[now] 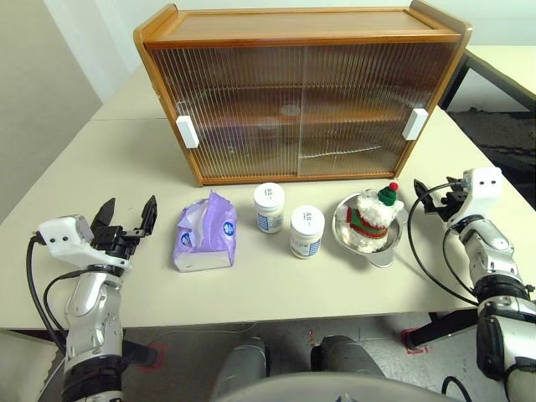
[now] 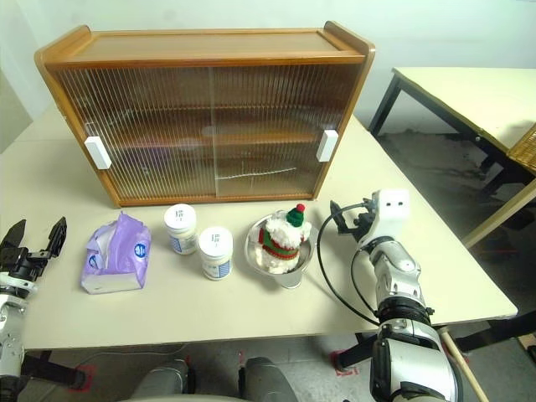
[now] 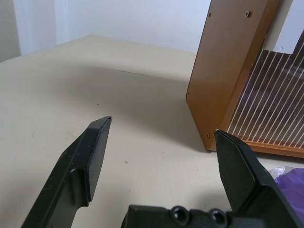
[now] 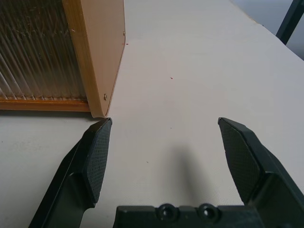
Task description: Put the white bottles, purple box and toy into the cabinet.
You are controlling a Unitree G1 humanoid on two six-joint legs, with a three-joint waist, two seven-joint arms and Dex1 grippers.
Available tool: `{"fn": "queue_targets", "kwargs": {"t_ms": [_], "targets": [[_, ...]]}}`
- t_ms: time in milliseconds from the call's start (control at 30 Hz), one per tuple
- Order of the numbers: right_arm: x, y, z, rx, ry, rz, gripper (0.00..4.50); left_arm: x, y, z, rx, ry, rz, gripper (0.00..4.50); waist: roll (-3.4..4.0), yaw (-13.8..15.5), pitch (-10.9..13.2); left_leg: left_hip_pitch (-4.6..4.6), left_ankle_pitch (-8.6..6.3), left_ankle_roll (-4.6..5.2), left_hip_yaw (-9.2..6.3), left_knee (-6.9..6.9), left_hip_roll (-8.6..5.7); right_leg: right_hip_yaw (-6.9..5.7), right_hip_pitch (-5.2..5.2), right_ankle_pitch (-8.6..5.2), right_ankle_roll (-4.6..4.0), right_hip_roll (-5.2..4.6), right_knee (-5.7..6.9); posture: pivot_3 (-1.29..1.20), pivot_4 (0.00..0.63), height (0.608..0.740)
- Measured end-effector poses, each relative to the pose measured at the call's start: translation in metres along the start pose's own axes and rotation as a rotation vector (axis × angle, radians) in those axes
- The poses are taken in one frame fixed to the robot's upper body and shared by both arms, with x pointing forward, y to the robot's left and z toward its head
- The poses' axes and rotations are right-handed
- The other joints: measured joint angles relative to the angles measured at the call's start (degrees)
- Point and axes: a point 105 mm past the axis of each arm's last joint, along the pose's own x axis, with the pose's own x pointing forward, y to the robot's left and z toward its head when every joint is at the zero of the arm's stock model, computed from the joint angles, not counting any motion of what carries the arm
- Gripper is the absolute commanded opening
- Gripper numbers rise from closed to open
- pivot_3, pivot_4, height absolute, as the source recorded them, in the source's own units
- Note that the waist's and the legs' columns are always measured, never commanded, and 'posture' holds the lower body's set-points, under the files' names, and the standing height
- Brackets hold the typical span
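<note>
The cabinet [image 1: 301, 92] stands at the back of the table with both ribbed sliding doors shut. In front of it, in a row, lie the purple box [image 1: 205, 234], two white bottles [image 1: 269, 207] [image 1: 306, 232] and the toy [image 1: 373, 211], which sits in a steel bowl [image 1: 381, 251]. My left gripper [image 1: 131, 205] hovers open to the left of the purple box, holding nothing. My right gripper [image 1: 437, 194] is open and empty to the right of the bowl. In the right wrist view its fingers [image 4: 97, 156] point past the cabinet's right front corner [image 4: 99, 57].
White block handles [image 1: 187, 131] [image 1: 414, 123] sit at the outer edges of the two doors. A second table [image 2: 469, 96] stands off to the right, with open floor between. Bare tabletop [image 1: 100, 167] lies to the left of the cabinet.
</note>
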Motion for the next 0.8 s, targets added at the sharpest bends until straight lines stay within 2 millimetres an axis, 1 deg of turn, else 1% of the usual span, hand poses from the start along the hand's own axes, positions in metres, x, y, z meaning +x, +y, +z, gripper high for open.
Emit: {"fn": "queue_targets", "kwargs": {"t_ms": [100, 200, 267, 333, 400, 467, 533, 567, 600, 633, 700, 733, 800], "targets": [[0.002, 0.000, 0.002, 0.002, -0.004, 0.001, 4.50, 0.002, 0.000, 0.001, 0.000, -0.006, 0.005, 4.47, 0.00, 0.0, 0.0, 0.00, 0.00, 0.00, 0.00, 0.00, 0.00, 0.00, -0.02, 0.01, 0.00, 0.00, 0.00, -0.08, 0.010, 0.740], [0.012, 0.003, 0.020, -0.001, -0.049, 0.016, 4.50, 0.010, -0.002, 0.015, 0.005, -0.046, 0.006, 4.47, 0.00, 0.0, 0.0, -0.01, 0.01, 0.02, 0.05, 0.00, 0.01, 0.01, -0.03, 0.13, -0.11, 0.02, 0.00, -0.08, 0.011, 0.740], [0.014, 0.000, 0.030, -0.007, -0.075, 0.017, 4.50, 0.013, -0.004, 0.023, 0.014, -0.068, -0.001, 4.47, 0.00, -0.1, 0.0, 0.00, 0.01, 0.02, 0.09, 0.00, 0.00, 0.03, 0.00, 0.14, -0.13, 0.02, 0.00, -0.09, 0.013, 0.740], [0.012, -0.007, 0.036, -0.015, -0.088, 0.011, 4.50, 0.014, -0.004, 0.025, 0.016, -0.069, 0.000, 4.47, 0.01, 0.0, 0.0, 0.03, 0.02, 0.03, 0.09, 0.01, -0.01, 0.06, -0.02, 0.16, -0.17, 0.02, 0.00, -0.09, 0.012, 0.740], [0.012, -0.011, 0.046, 0.006, -0.122, 0.023, 4.50, 0.015, -0.003, 0.026, 0.018, -0.061, 0.001, 4.47, 0.01, 0.0, 0.0, -0.02, 0.02, 0.04, 0.12, 0.01, 0.01, 0.08, -0.08, 0.22, -0.21, 0.02, 0.00, -0.09, 0.009, 0.740], [0.013, -0.011, 0.067, 0.041, -0.183, 0.063, 4.50, 0.020, -0.003, 0.031, 0.022, -0.069, -0.005, 4.47, 0.01, -0.1, 0.0, -0.04, 0.02, 0.04, 0.21, 0.01, 0.02, 0.08, -0.11, 0.23, -0.21, 0.04, 0.00, -0.09, 0.014, 0.740], [0.015, -0.008, 0.098, 0.058, -0.266, 0.123, 4.50, 0.024, -0.003, 0.040, 0.032, -0.089, -0.011, 4.47, 0.01, -0.1, 0.0, -0.04, 0.00, 0.05, 0.34, 0.00, 0.07, 0.13, -0.09, 0.22, -0.21, 0.12, 0.00, -0.09, 0.018, 0.740], [0.014, -0.007, 0.110, 0.067, -0.300, 0.152, 4.50, 0.026, -0.003, 0.042, 0.034, -0.096, -0.015, 4.47, -0.01, -0.1, 0.0, -0.04, -0.02, 0.05, 0.39, 0.00, 0.11, 0.18, -0.04, 0.21, -0.21, 0.18, -0.01, -0.09, 0.018, 0.740], [0.012, -0.002, 0.123, 0.086, -0.333, 0.213, 4.50, 0.027, -0.003, 0.044, 0.037, -0.098, -0.018, 4.47, -0.05, -0.2, 0.0, -0.05, -0.03, 0.04, 0.48, 0.01, 0.15, 0.29, -0.03, 0.18, -0.20, 0.33, -0.02, -0.08, 0.016, 0.740], [0.009, 0.004, 0.136, 0.114, -0.363, 0.281, 4.50, 0.028, -0.002, 0.047, 0.043, -0.100, -0.021, 4.47, -0.05, -0.2, 0.0, -0.05, -0.05, 0.02, 0.62, 0.02, 0.07, 0.55, -0.03, 0.13, -0.17, 0.69, -0.04, -0.08, 0.016, 0.740], [0.003, 0.018, 0.160, 0.151, -0.411, 0.413, 4.50, 0.029, 0.001, 0.052, 0.049, -0.109, -0.024, 4.47, -0.09, -0.2, 0.1, -0.05, -0.11, -0.08, 0.70, 0.03, 0.17, 0.79, 0.02, 0.02, -0.02, 0.91, -0.03, -0.07, 0.019, 0.740], [-0.002, 0.026, 0.171, 0.164, -0.426, 0.487, 4.50, 0.029, 0.002, 0.053, 0.046, -0.114, -0.023, 4.47, -0.10, -0.2, 0.1, 0.01, -0.15, -0.09, 0.75, 0.03, 0.19, 0.87, 0.10, -0.05, 0.09, 1.01, -0.03, -0.07, 0.020, 0.740], [-0.012, 0.042, 0.184, 0.188, -0.435, 0.617, 4.50, 0.029, 0.005, 0.054, 0.042, -0.114, -0.020, 4.47, -0.13, -0.2, 0.1, 0.08, -0.21, -0.13, 0.87, 0.09, 0.17, 1.03, 0.17, -0.15, 0.14, 1.26, -0.03, -0.07, 0.022, 0.740]]}}
